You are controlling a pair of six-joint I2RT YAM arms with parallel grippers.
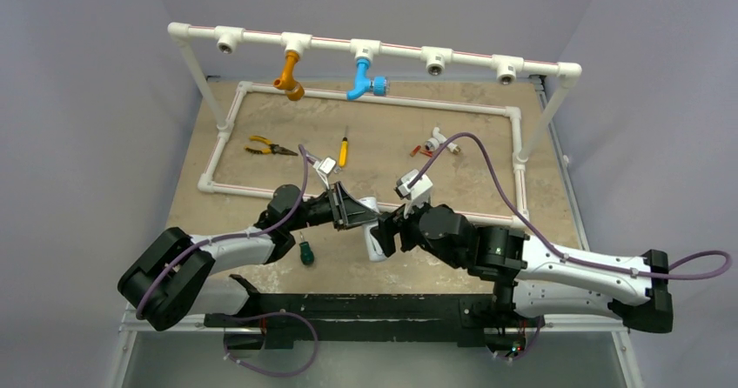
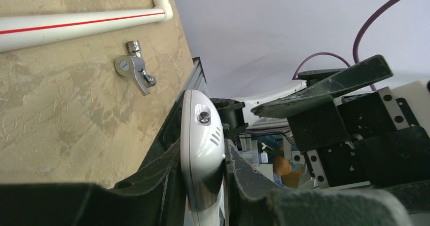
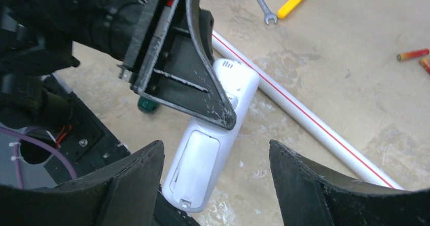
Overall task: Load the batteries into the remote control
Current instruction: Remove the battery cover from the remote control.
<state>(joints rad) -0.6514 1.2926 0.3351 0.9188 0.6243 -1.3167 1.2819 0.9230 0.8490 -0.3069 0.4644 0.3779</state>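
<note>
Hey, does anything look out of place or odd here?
Nothing spilled or broken. Only oddity: the remote sits clamped in the left gripper with its back cover seemingly shut, while the batteries lie well away from it.

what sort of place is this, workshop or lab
Likely a robot test bench in a lab: a white plastic pipe frame holding an orange plastic tap, yellow-handled pliers on a worn tan tabletop.

legible text: none | remote control (image 3: 200,165): no readable label, brand or number
</note>
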